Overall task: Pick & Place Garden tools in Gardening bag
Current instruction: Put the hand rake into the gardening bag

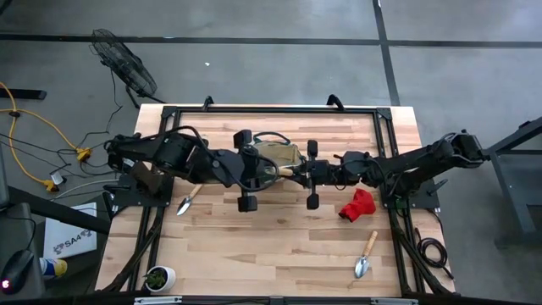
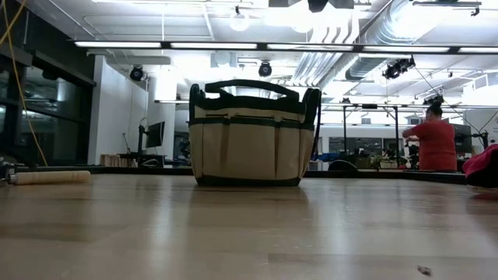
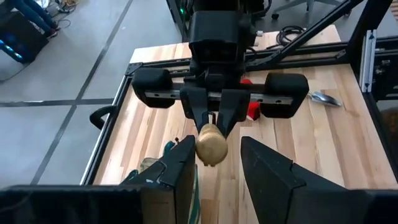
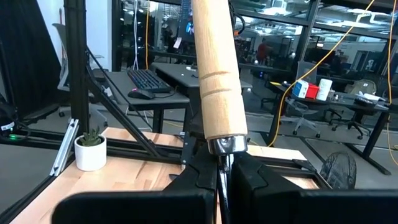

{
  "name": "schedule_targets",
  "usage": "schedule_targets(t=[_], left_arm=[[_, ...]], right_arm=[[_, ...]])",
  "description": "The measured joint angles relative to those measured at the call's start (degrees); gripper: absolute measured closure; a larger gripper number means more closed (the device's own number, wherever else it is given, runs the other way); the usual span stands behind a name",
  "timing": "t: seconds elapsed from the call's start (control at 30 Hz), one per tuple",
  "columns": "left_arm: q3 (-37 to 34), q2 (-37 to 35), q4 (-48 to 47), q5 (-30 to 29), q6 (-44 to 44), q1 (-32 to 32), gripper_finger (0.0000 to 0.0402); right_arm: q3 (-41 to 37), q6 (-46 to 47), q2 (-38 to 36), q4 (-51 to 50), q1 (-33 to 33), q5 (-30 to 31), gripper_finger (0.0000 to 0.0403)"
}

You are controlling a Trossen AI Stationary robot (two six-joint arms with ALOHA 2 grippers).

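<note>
The beige gardening bag (image 2: 249, 136) with green trim stands upright on the table's middle (image 1: 279, 155). My right gripper (image 1: 298, 172) hovers over the bag's right end, shut on a wooden-handled tool (image 3: 211, 146) whose head is hidden. My left gripper (image 3: 217, 168) faces it from the left above the bag, open, with the handle's rounded end just ahead of its fingers. Two trowels lie flat on the table, one at the left (image 1: 188, 202), one near the front right (image 1: 364, 258). A red glove (image 1: 357, 205) lies right of the bag. My right gripper pinches the tool's metal neck (image 4: 222, 163) between its two fingers, just behind the ferrule (image 4: 224, 144). The fingers come level from the table's right and lie along the tool. The wooden handle (image 4: 214, 68) sticks out ahead of them toward my left gripper, lifted clear above the bag.
A small potted plant (image 1: 159, 276) stands at the near left corner. A black frame (image 1: 275, 110) runs around the table's edges. A person in red (image 2: 434, 140) stands far back in the room. Bare wood lies in front of the bag.
</note>
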Motion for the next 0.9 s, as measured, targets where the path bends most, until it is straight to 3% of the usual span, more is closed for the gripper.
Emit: schedule_targets(t=[0.9], left_arm=[[-0.03,1.14,2.24,-6.13,-0.19,-0.04,0.0277]], right_arm=[[-0.02,-0.04,-0.02,4.01,-0.07,-1.31,0.0399]])
